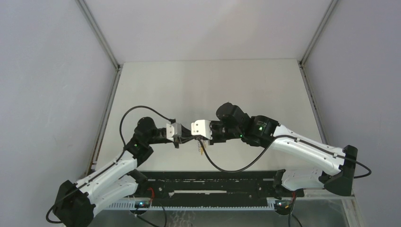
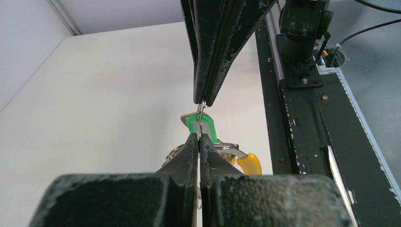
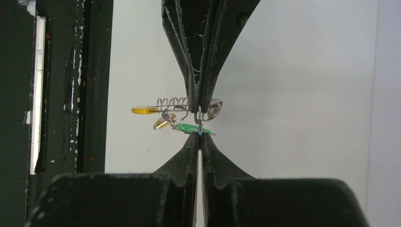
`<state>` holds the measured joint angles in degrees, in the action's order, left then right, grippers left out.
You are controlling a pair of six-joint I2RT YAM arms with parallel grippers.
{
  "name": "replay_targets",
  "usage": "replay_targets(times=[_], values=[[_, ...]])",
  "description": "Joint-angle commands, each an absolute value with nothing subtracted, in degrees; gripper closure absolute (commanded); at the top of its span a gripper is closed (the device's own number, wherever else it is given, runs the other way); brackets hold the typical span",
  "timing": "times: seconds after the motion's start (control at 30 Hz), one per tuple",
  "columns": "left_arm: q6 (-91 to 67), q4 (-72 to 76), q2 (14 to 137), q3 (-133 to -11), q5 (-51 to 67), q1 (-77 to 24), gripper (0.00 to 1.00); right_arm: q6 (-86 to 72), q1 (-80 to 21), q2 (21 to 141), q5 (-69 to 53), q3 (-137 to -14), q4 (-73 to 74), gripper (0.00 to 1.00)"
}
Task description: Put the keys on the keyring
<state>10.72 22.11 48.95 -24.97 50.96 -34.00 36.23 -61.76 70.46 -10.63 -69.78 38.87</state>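
- Top view: both arms reach in over the white tabletop [image 1: 208, 90] and meet nose to nose near its middle, raised off the surface.
- Left gripper [image 1: 182, 139] and right gripper [image 1: 197, 140] are tip to tip. From up here I cannot tell how the fingers are set.
- The keys [image 1: 201, 149] show as a tiny yellowish bundle dangling just under the meeting point. Too small to make out more.
- Left wrist view: left gripper [image 2: 199, 138] at the bottom, fingers pressed together with no gap, nipping the keyring [image 2: 228, 147]. Bits of its wire show to either side of the tips.
- Right gripper [image 2: 202, 101] comes down from the top, fingers also closed, pinching a thin metal wire loop above the green key [image 2: 206, 126].
- The green key sits between the two sets of tips. The yellow key [image 2: 250, 164] hangs off to the right, beside the dark rail [image 2: 302, 123].
- Right wrist view: right gripper [image 3: 199, 138] at the bottom, fingers closed on a thin metal wire in front of the green key [image 3: 191, 127], which lies nearly flat.
- Left gripper [image 3: 198, 109] comes from the top, fingers clamped on the keyring [image 3: 173, 101], seen edge-on as a row of wire loops.
- The yellow key [image 3: 143, 110] sticks out at the ring's left end. A second yellowish piece hangs just below it.
- Everything is held in the air, clear of the tabletop [image 3: 293, 94].
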Motion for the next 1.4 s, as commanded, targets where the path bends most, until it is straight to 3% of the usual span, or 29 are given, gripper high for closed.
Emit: replay_targets(times=[0.0, 0.47, 1.0, 1.37], values=[[11.6, 24.3, 47.5, -27.6, 49.3, -34.2, 1.0, 35.0, -62.4, 69.8, -11.4, -72.6, 38.0, 1.0], [13.0, 23.4, 46.0, -26.7, 46.4, -34.5, 1.0, 31.2, -60.2, 71.0, -9.5, -73.5, 40.4, 1.0], [14.4, 26.3, 40.4, -21.3, 29.3, -34.5, 1.0, 5.7, -46.1, 78.7, -9.5, -66.8, 52.2, 1.0], [13.8, 28.6, 37.7, -19.4, 24.6, -34.5, 1.0, 3.6, -42.5, 91.9, -7.8, -61.4, 34.1, 1.0]])
